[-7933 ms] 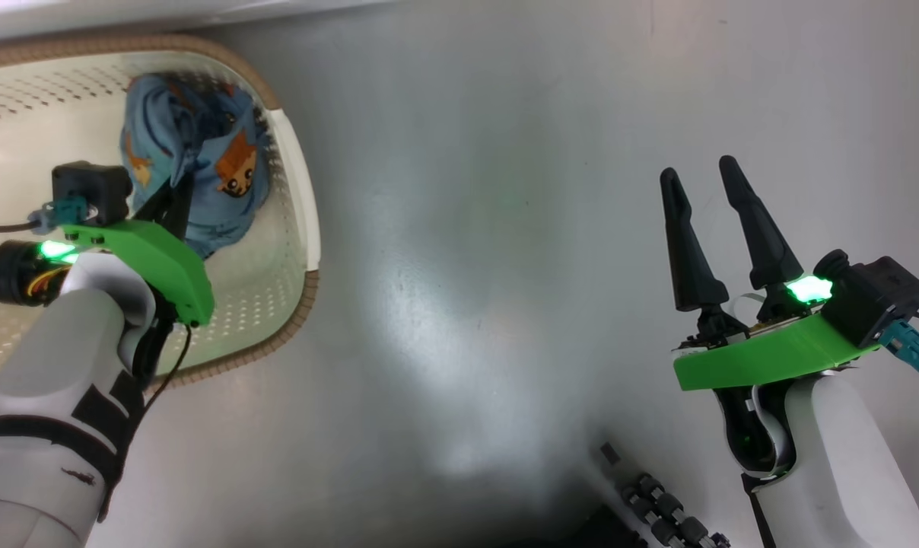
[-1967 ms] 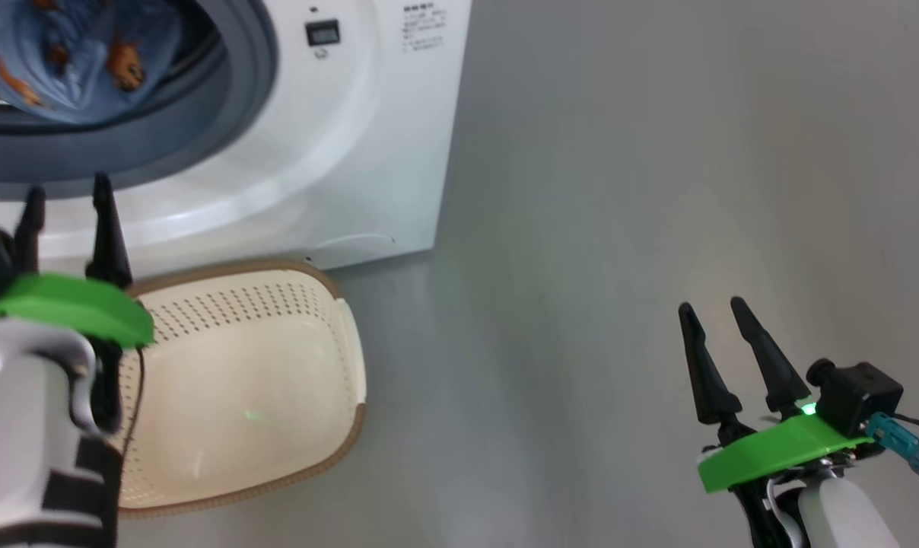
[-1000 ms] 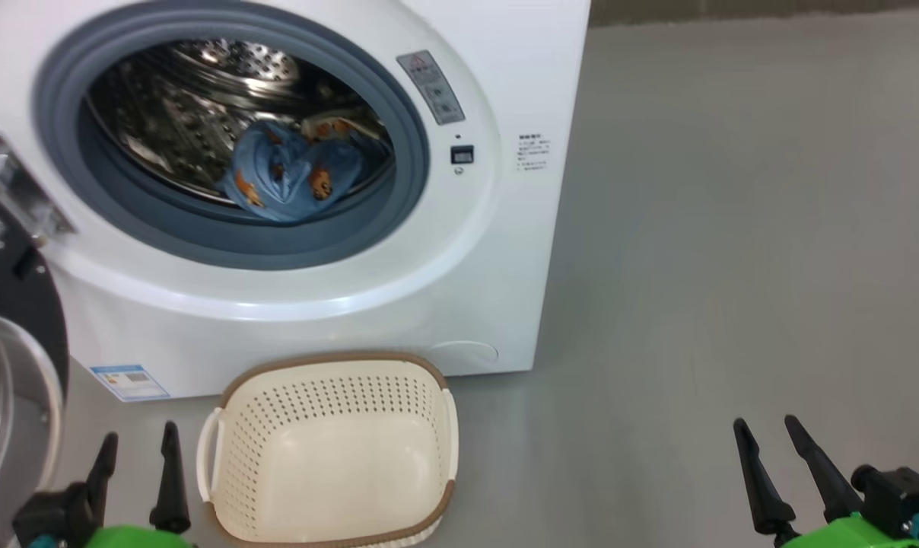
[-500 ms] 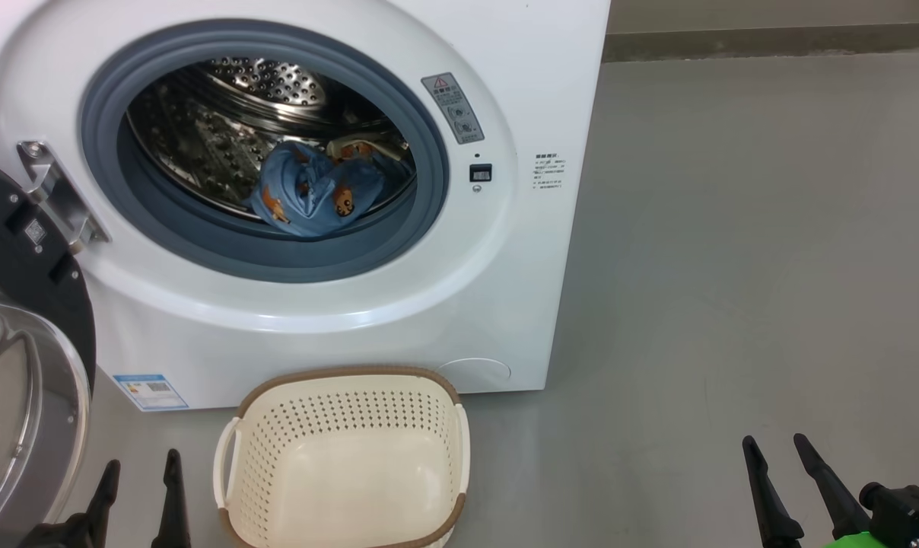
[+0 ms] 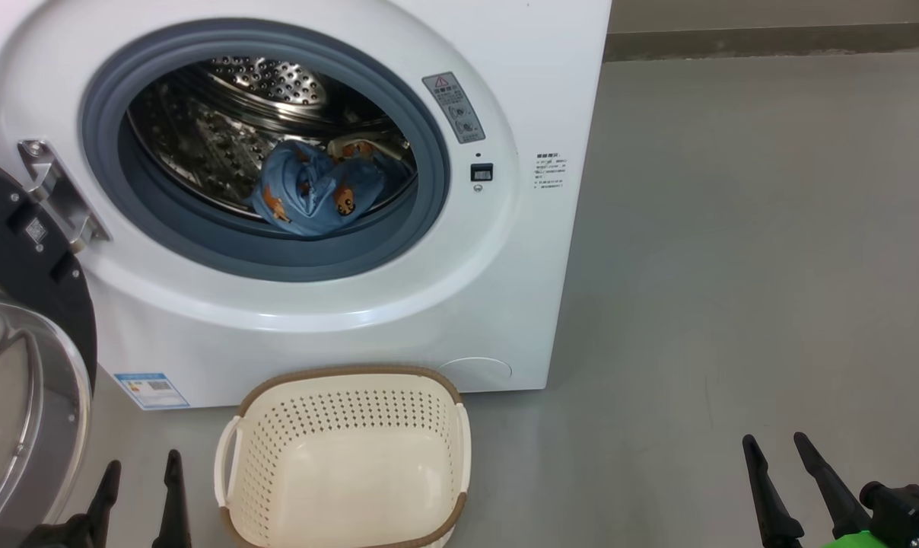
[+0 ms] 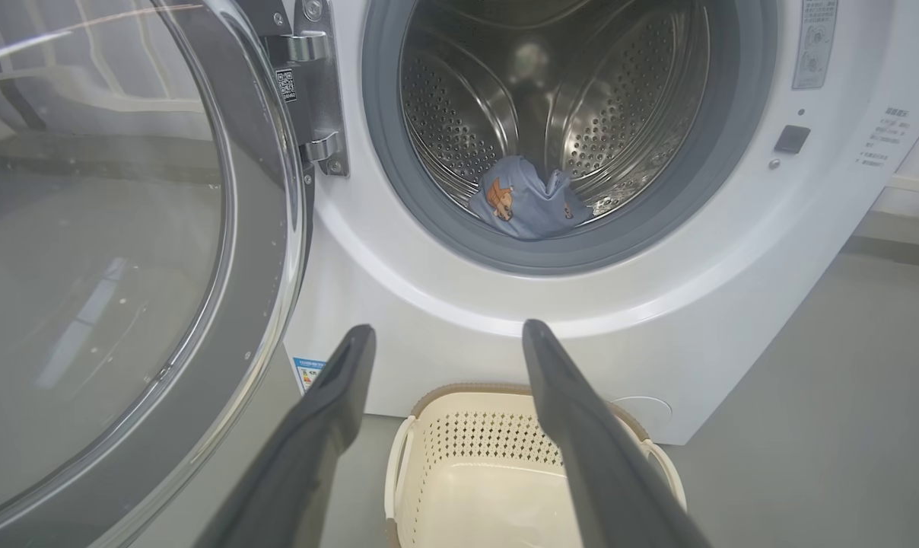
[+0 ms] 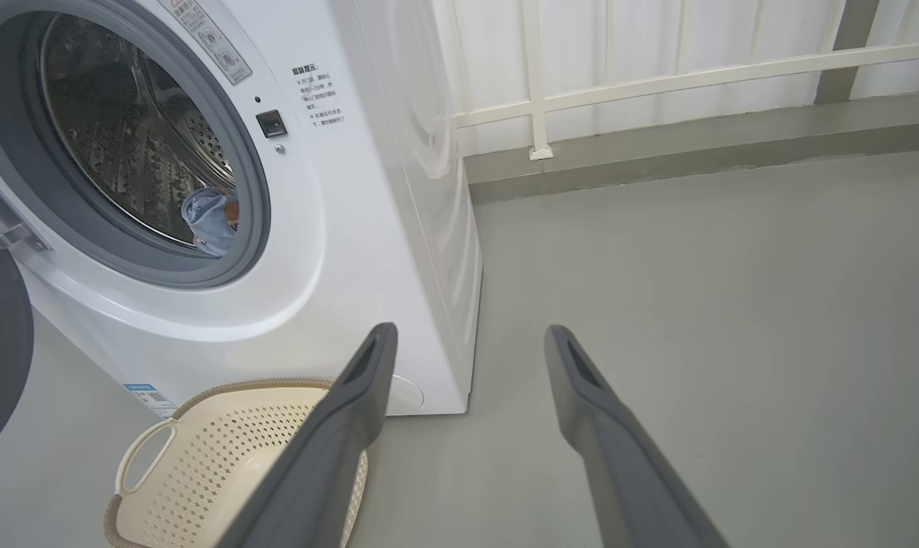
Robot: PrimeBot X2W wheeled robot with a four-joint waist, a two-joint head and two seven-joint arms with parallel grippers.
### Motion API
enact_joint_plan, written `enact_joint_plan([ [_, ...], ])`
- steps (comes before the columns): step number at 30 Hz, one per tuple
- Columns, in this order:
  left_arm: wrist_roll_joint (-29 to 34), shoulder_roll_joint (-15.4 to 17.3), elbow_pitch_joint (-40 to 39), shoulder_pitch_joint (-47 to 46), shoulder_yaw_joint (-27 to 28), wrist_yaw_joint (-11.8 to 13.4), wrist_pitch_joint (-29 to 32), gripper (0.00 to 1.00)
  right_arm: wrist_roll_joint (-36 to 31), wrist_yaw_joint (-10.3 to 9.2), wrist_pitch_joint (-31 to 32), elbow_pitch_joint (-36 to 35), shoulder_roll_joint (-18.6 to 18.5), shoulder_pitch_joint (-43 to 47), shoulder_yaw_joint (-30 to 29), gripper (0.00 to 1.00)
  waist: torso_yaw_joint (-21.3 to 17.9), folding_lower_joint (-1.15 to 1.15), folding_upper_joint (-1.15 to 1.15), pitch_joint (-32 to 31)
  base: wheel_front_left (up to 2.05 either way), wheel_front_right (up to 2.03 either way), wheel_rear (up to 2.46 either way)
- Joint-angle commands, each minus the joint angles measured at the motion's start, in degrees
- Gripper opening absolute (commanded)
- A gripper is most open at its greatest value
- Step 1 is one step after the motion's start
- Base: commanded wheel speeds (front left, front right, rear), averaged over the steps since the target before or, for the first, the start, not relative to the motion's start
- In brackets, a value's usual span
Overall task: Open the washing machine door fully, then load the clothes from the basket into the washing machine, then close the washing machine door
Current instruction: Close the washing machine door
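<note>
I have the washing machine (image 5: 338,335) in front of me with its opening uncovered, and the clothes (image 5: 315,186) lie inside the perforated steel drum (image 5: 224,114), low at the front, just behind the grey-blue gasket (image 5: 429,175). The light blue garment with orange prints is bunched on top, and a scrap of cream and orange fabric (image 5: 353,146) peeks out behind it. The basket (image 5: 345,373) sits on the grey floor (image 5: 733,266) right at the foot of the machine, below the opening. I can see part of its pale bottom in the head view. The washing machine door (image 5: 18,365) hangs swung out on its metal hinge (image 5: 56,194) at the machine's left, glass porthole facing my way. My left gripper (image 5: 143,460) hovers low between the door and the basket, fingers spread apart and pointing at the machine, gripping nothing. My right gripper (image 5: 773,438) hangs well off to the right over bare floor, its jaws likewise released and free, fingers aimed past the machine's right side.
</note>
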Motion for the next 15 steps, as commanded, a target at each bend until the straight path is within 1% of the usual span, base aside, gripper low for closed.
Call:
enact_joint_plan([
  [1, 0.2, 0.8, -1.5, -1.2, 1.9, -0.1, -0.4, 1.00, 0.0, 0.09, -0.3, -1.5, -0.8, -0.1, 1.0, 1.00, 0.1, 0.00, 0.00, 0.0, 0.00, 0.00, 0.00],
  [5, 0.3, 0.7, -1.5, -1.1, 2.2, -0.1, -0.4, 1.00, 0.0, 0.09, -0.3, -1.5, -0.8, -0.1, 1.1, 1.00, 0.2, 0.00, 0.00, 0.0, -0.15, 0.15, 0.00],
  [8, 0.4, 0.6, -1.5, -1.1, 2.4, -0.1, -0.4, 1.00, 0.1, 0.09, -0.3, -1.5, -0.8, -0.1, 1.1, 1.00, 0.3, 0.00, 0.00, 0.1, -0.61, 0.61, 0.00],
  [15, -0.1, 0.3, -1.9, -1.1, 2.6, -0.1, -0.4, 1.00, 0.2, 0.09, -0.3, -1.5, -0.8, -0.1, 1.0, 1.00, 0.8, 0.00, 0.00, 0.3, -1.20, 1.20, 0.00],
])
